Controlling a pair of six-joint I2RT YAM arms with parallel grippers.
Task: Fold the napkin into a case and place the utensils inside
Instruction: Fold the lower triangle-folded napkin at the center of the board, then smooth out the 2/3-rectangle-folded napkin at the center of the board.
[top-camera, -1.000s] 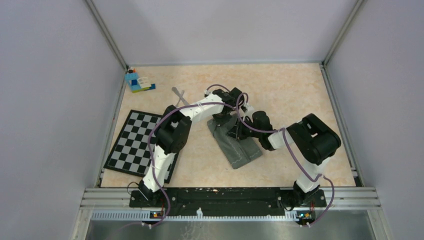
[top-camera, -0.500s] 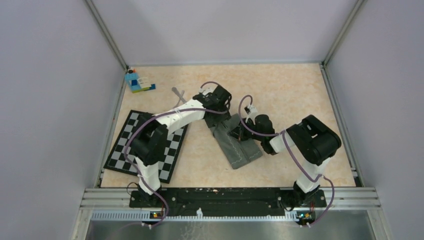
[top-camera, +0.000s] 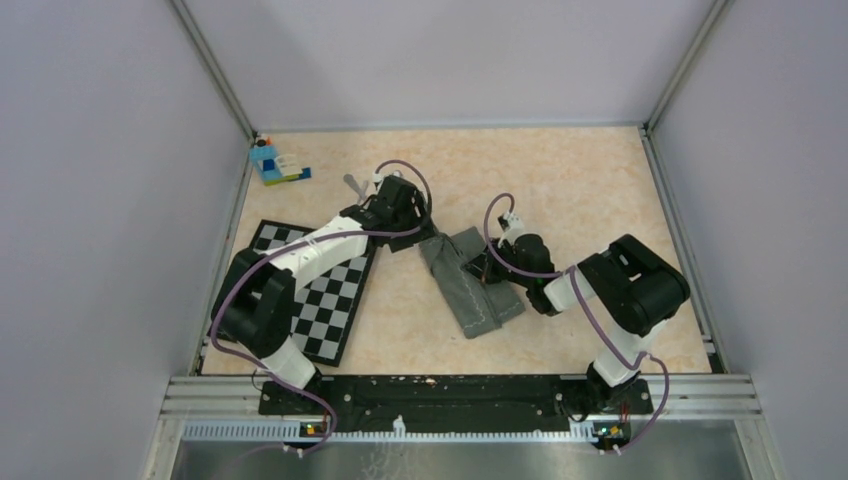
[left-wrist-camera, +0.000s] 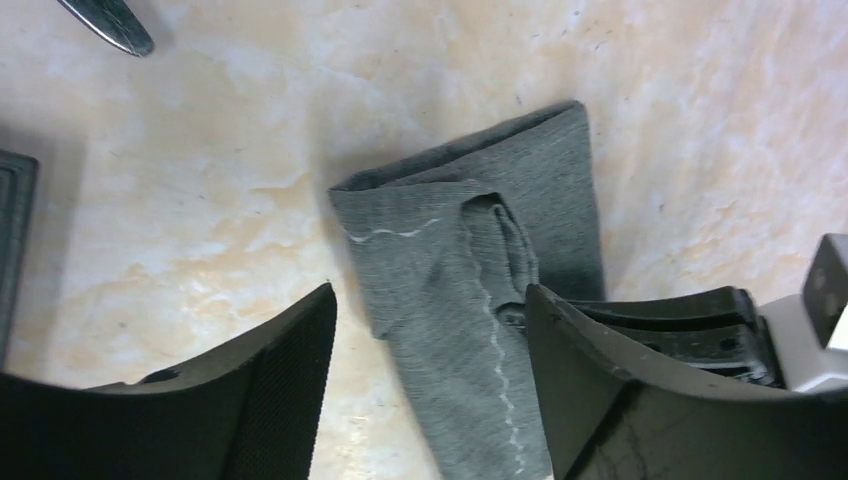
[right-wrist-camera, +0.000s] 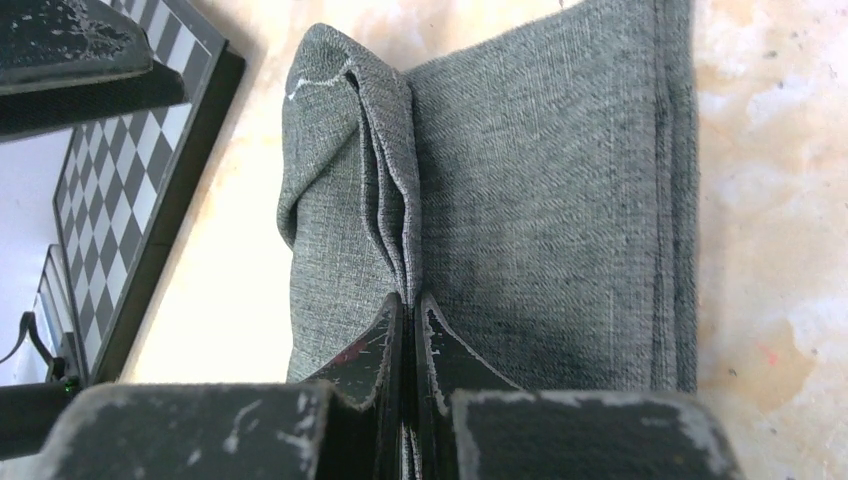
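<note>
Your folded napkin (top-camera: 468, 288) lies as a slanted grey strip mid-worktop (top-camera: 570, 180). Your right gripper (top-camera: 489, 270) rests on its right side. Your left gripper (top-camera: 412, 228) hangs just beside its far end, with that arm reaching across the checkered mat (top-camera: 320, 320). The utensils (top-camera: 354, 186) lie behind, near the toy bricks (top-camera: 275, 164).

L fingers (left-wrist-camera: 250, 400) wide, R fingers (right-wrist-camera: 372, 365) together

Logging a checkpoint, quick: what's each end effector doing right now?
Left end effector: open, holding nothing.
Right end effector: closed on a fold of the napkin.
</note>
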